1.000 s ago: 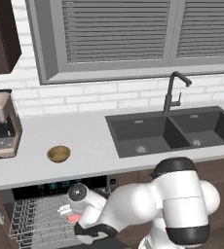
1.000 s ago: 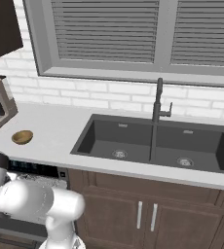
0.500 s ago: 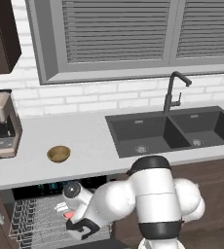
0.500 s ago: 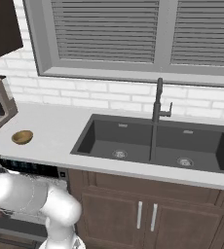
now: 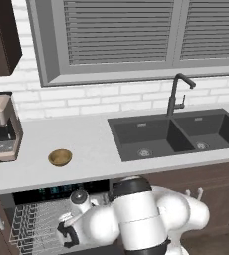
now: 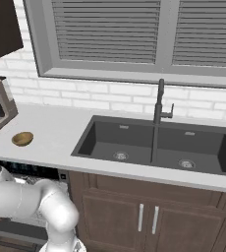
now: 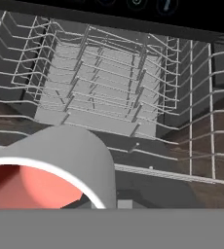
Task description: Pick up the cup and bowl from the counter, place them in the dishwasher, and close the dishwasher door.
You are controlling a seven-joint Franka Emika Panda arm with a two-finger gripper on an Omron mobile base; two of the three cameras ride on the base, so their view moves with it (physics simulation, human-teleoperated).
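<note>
Kitchen counter (image 5: 86, 144) carries the bowl (image 5: 59, 157). Below it, the gripper (image 5: 66, 234) is clamped on the cup (image 7: 50, 168), with the dishwasher (image 5: 42, 194) rack (image 7: 109, 92) lying directly ahead of its tilted red mouth.

Landmark: sink (image 5: 178, 134), set into the surface (image 5: 86, 149).
- Faucet (image 5: 176, 94): behind the sink, at its middle.
- Bowl (image 5: 59, 157): on the surface, well left of the sink.
- Coffee machine (image 5: 2, 129): on the surface, farther left than the bowl.
- Dishwasher (image 5: 47, 191): below the surface, left of the sink, its rack (image 7: 109, 92) drawn forward.
- Cup (image 7: 55, 168): before the rack, seemingly above its near edge.
- Cabinet doors (image 6: 144, 221): beneath the sink.
</note>
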